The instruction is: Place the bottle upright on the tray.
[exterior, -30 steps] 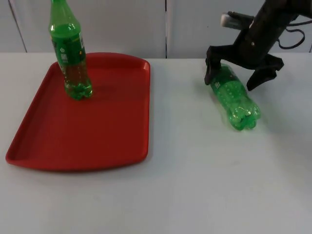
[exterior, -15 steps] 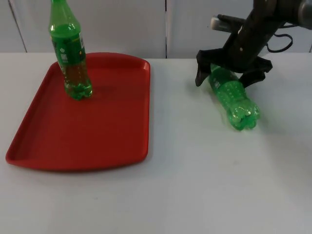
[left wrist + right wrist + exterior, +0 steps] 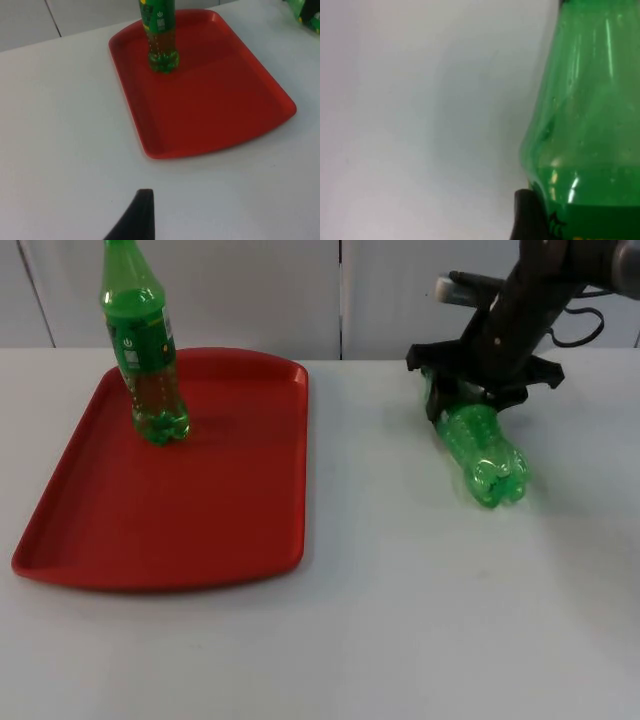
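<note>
The right gripper (image 3: 470, 392) is down on the lying bottle (image 3: 482, 445), its fingers closed in around the upper body of the bottle near the label; from the top view they look pressed against the plastic on both sides, so the claw appears to have hold of it. The bottle lies on its side on the white table (image 3: 400, 620), well apart from the red tray (image 3: 230, 530), its base pointing toward the camera and its neck hidden under the arm. In the right wrist view the green wall of the bottle (image 3: 590, 115) sits right against a black fingertip (image 3: 526, 215).

The left gripper waits off to the side; its state cannot be told from the 1 fingertip (image 3: 137, 215) seen in the left wrist view, which looks across at the tray (image 3: 225, 120) and the standing bottle (image 3: 161, 35).

The risks, as a judgement: the wall is smooth, round and soft, so it could squirm or roll out of the grip on the lift; a hold far from the base means the heavy end may swing while being turned upright; and the tray already carries 1 standing bottle (image 3: 143, 350) at its far-left part, so a careless set-down nearby could knock it over; releasing with the base tilted could topple the new bottle.
</note>
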